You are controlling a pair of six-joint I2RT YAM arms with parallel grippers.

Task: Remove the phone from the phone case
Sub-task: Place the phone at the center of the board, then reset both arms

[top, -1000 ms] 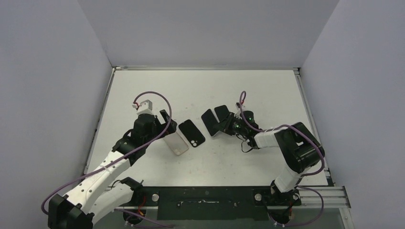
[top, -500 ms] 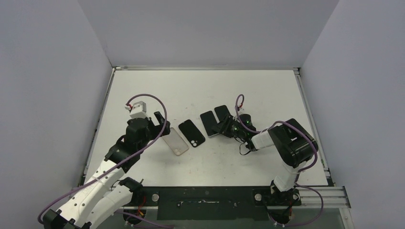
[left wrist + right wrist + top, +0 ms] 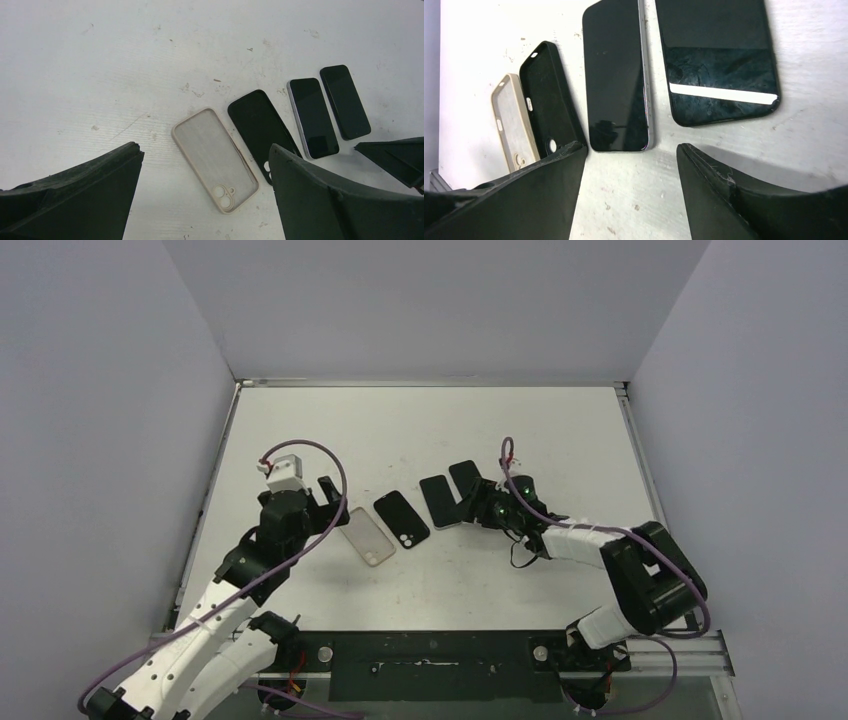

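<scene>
Four things lie in a row on the white table. A beige phone case (image 3: 367, 536) (image 3: 215, 159) (image 3: 511, 122) lies with its hollow side up, empty. Next to it is an empty black case (image 3: 402, 519) (image 3: 260, 125) (image 3: 549, 102). Then comes a silver-edged phone (image 3: 438, 500) (image 3: 312, 116) (image 3: 616, 75), screen up, and a black phone (image 3: 466, 480) (image 3: 345, 101) (image 3: 716, 60). My right gripper (image 3: 481, 508) (image 3: 631, 147) stands open just short of the silver-edged phone's near end, with only bare table between its fingers. My left gripper (image 3: 325, 505) (image 3: 204, 149) is open above the beige case.
White walls close in the table (image 3: 430, 430) on three sides. A metal rail (image 3: 640, 645) runs along the near edge by the arm bases. The right gripper's fingers (image 3: 395, 155) show at the right edge of the left wrist view.
My right gripper has opened and let go of the silver-edged phone, which now lies flat. The left arm has drawn back a little to the left.
</scene>
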